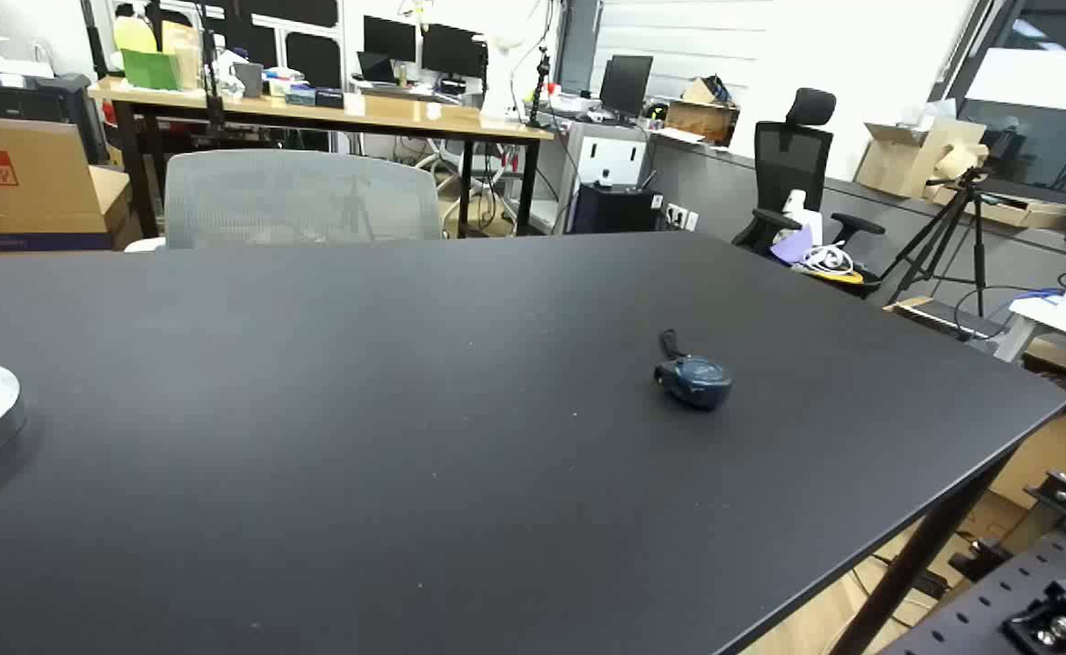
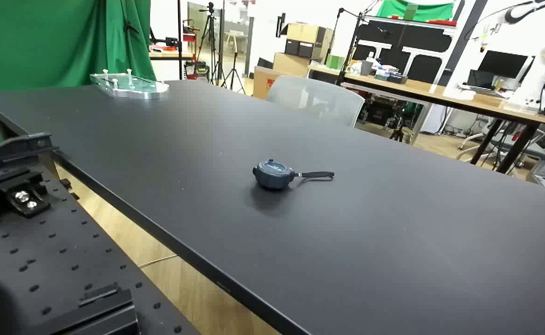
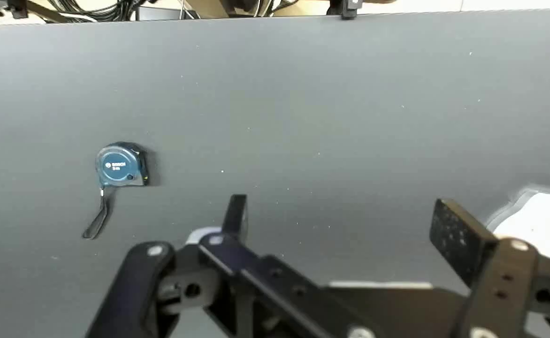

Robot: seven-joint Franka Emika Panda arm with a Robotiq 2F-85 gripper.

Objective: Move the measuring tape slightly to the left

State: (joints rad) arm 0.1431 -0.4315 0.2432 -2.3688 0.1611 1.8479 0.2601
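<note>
The measuring tape is squat, dark blue with black parts, and has a black wrist strap. It lies on the dark table in both exterior views [image 1: 697, 382] [image 2: 274, 175]. It also shows in the wrist view [image 3: 118, 165], at the left, with its strap toward the bottom of the picture. My gripper [image 3: 340, 213] is open, its two fingers wide apart with nothing between them. It is above the table, and the tape is off to the left of its left finger, apart from it. The gripper does not show in the exterior views.
A clear, flat plate with upright pegs [image 2: 130, 87] stands at one end of the table [image 2: 198, 139]; its edge also shows in the wrist view [image 3: 533, 220]. A grey chair [image 1: 301, 200] is at the table's far side. A perforated black mount [image 2: 68, 260] adjoins the near side.
</note>
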